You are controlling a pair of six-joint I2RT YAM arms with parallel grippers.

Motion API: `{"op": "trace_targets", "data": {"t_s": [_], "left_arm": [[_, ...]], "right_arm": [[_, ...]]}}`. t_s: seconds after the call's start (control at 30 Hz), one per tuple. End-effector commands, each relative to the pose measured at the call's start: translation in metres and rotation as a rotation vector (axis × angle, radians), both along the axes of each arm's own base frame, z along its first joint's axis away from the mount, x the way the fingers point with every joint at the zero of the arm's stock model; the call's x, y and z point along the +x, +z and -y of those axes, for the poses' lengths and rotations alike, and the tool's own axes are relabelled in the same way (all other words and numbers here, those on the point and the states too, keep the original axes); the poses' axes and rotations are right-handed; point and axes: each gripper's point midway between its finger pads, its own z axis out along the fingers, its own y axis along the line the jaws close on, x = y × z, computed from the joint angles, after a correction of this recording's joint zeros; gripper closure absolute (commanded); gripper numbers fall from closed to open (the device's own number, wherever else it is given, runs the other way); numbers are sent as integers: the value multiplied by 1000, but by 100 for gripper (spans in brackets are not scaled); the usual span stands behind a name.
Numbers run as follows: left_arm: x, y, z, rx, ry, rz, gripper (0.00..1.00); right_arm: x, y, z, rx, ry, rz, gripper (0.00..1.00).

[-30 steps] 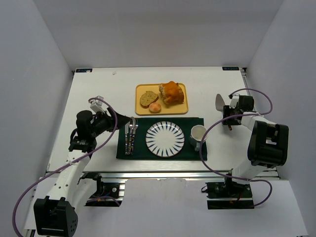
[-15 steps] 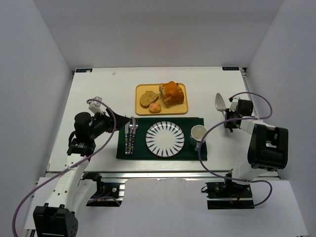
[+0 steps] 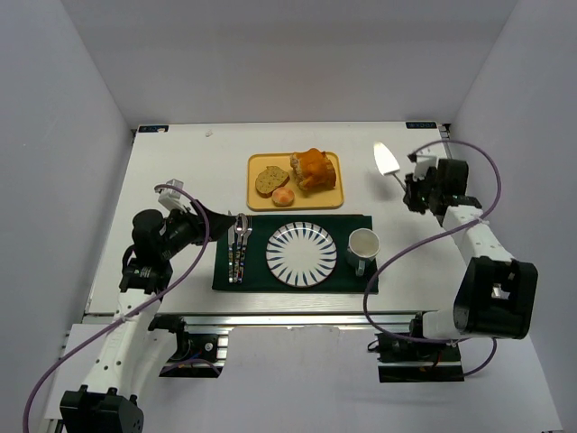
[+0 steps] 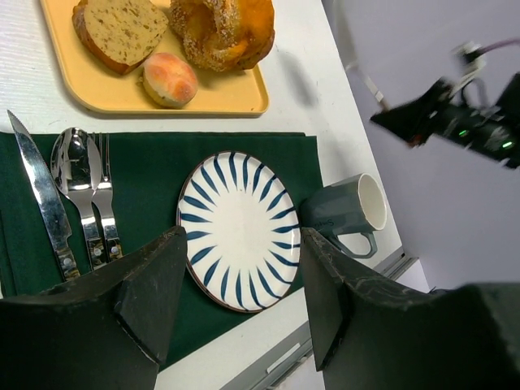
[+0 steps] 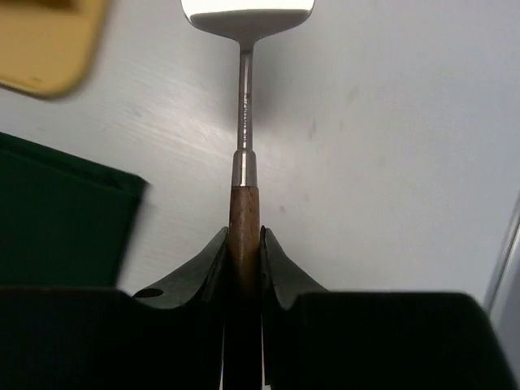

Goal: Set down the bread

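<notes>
Top external view: the small round pale tan-orange bun (image 3: 283, 197) sits at the near edge of the yellow plastic tray (image 3: 330, 200). It's just in front of the flat brown seeded bread slice (image 3: 270, 179) and close to the bigger orange-crusted loaf chunk (image 3: 314, 169).

The right claw (image 3: 408, 184) is well off to the right of the tray, over bare white bench (image 3: 180, 162). It's clamped tight on the brown wooden handle of a metal spatula (image 3: 386, 159), and the blade points away from the arm toward the far left. The bun is well apart from that blade. The tray's right rim and the loaf chunk lie roughly between them.

The left claw (image 4: 240, 276) is spread wide with nothing in it, hanging above the left part of the dark green placemat (image 3: 261, 280). From its wrist cam the bun is up ahead on the tray, past the mat's far edge.

On the mat, left to right:
- a steel knife, spoon and fork (image 3: 237, 248) side by side
- a white round plate with dark blue radiating stripes (image 3: 301, 254)
- a grey-green mug (image 3: 362, 245), just beside the plate

The plate lies just near of the bun, with the mat edge between them.
</notes>
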Motion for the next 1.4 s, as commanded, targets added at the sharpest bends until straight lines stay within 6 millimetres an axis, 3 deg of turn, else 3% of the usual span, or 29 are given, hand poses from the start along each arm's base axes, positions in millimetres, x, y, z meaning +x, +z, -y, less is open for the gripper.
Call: {"op": "trace_targets", "data": {"t_s": [0.0, 0.03, 0.1, 0.17, 0.23, 0.37, 0.4, 0.5, 0.53, 0.57, 0.6, 0.63, 0.67, 0.83, 0.97, 1.23, 1.37], "left_arm": [[-4, -5, 0, -2, 4, -10, 33], [-5, -5, 0, -2, 3, -12, 33], [-5, -4, 0, -1, 4, -8, 33], [-5, -2, -1, 1, 6, -5, 33], [-6, -1, -1, 4, 9, 0, 33], [-7, 0, -3, 9, 15, 4, 33], [-8, -1, -3, 10, 15, 0, 32], [-10, -2, -5, 14, 25, 2, 32], [-11, -1, -5, 14, 27, 5, 32], [-12, -2, -6, 15, 31, 5, 32], [-12, -3, -6, 16, 33, 2, 32], [-13, -3, -6, 17, 34, 0, 32], [-14, -2, -7, 18, 37, 3, 32], [-15, -3, -9, 25, 47, 6, 32], [-15, -8, -8, 22, 42, 4, 32], [-14, -14, -6, 34, 23, 5, 32], [-14, -16, -6, 40, 21, 8, 32]], "right_arm": [[21, 91, -51, -86, 353, 249, 100], [15, 100, -79, -84, 477, 275, 100], [12, 120, -100, -163, 601, 328, 100], [4, 133, -135, -215, 747, 373, 100], [-6, 132, -161, -281, 859, 375, 100], [-7, 121, -195, -373, 1011, 311, 100], [-3, 132, -201, -388, 1024, 328, 100], [-7, 115, -217, -394, 1097, 230, 100], [-14, 125, -224, -369, 1134, 202, 100], [-14, 111, -229, -346, 1150, 132, 100], [-16, 110, -231, -335, 1166, 101, 100], [-13, 123, -235, -344, 1177, 109, 100], [-21, 104, -231, -344, 1203, -3, 100], [-24, 108, -211, -428, 1255, -137, 100], [-34, 97, -192, -501, 1265, -176, 100], [-23, 71, -158, -520, 1097, -331, 100], [-20, 64, -153, -515, 1047, -356, 100]]}}
